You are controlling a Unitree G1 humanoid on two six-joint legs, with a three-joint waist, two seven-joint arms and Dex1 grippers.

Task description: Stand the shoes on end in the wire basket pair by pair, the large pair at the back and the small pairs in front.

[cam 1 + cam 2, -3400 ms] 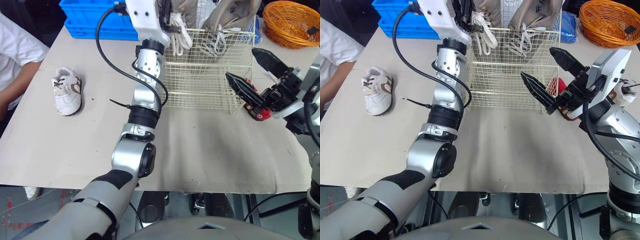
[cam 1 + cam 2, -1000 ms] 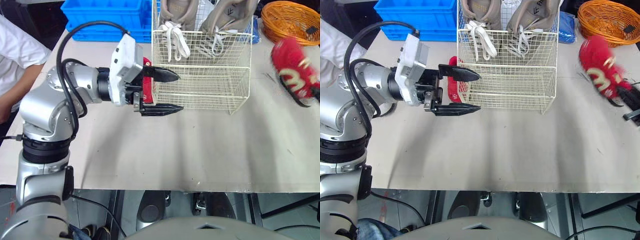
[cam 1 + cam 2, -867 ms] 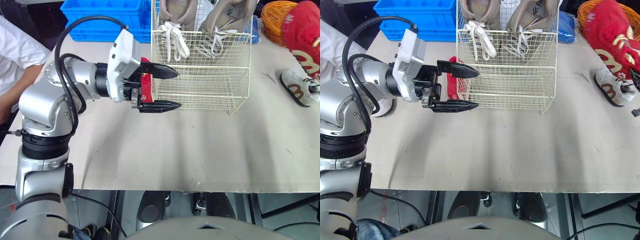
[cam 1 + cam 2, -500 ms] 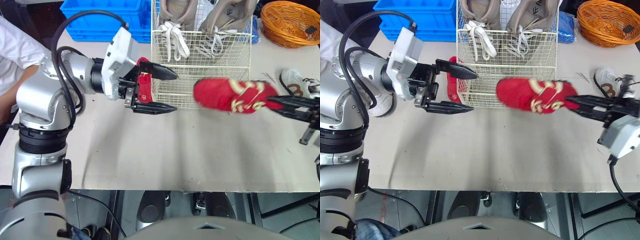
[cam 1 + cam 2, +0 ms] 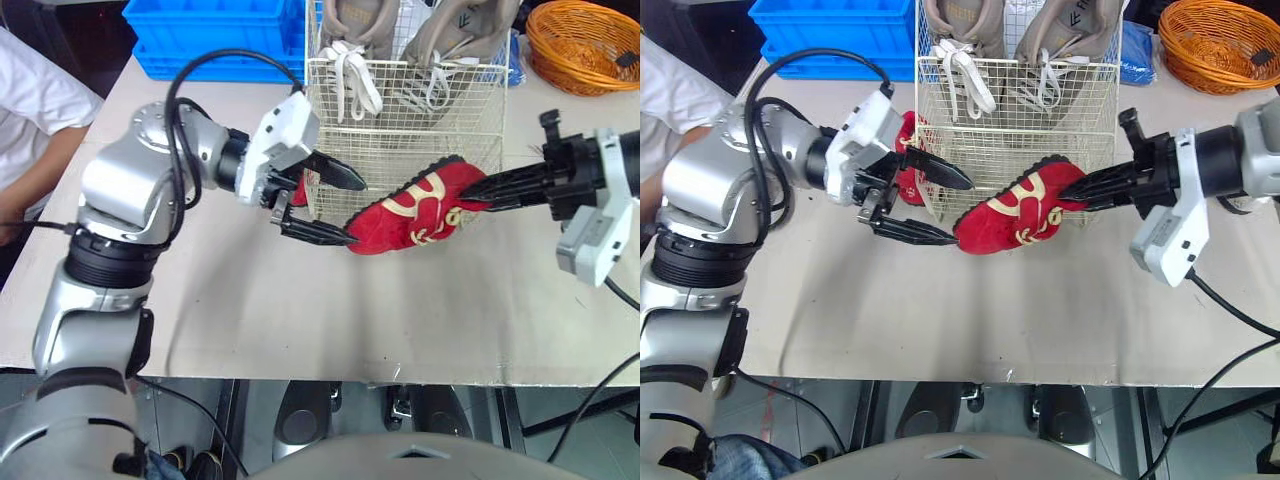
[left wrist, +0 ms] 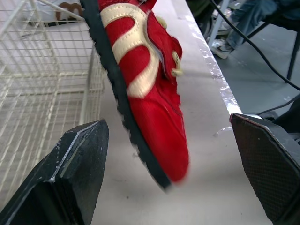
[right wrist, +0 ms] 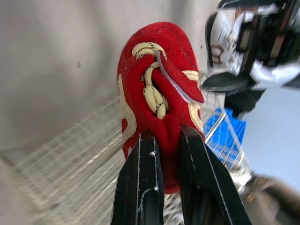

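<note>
Nearest you is a bare stretch of the table (image 5: 400, 330). Just beyond it your two grippers meet from opposite sides over one red shoe (image 5: 410, 218).

Your left gripper (image 5: 358, 213) is spread wide. The shoe's toe hangs between its fingers (image 6: 70, 173). In the left wrist view there is a gap to each finger, so it grips nothing. From the head views I cannot tell whether the lower finger brushes the toe.

Your right gripper (image 5: 476, 196) is clamped narrow on the shoe's heel collar, by the knot of the cream laces. The shoe slopes away from that grip. Its heel is up at the right fingertips and its toe is low over the table at the left fingers. Its black sole is turned toward the wire basket (image 5: 440, 140), and it is outside the basket, just in front of the front wall.

Just past your left gripper's upper finger, a second red shoe (image 5: 908, 160) sits against the outside of the basket's left wall.

Beyond both grippers, the basket's front part holds no shoe. The large beige pair (image 5: 345, 25) (image 5: 460, 35) stands on end at its back.

Farther off behind your left gripper is a blue crate (image 5: 210, 40). An orange wicker basket (image 5: 590, 50) lies behind your right one. A person's white sleeve (image 5: 35, 110) is well out to your left arm's side.
</note>
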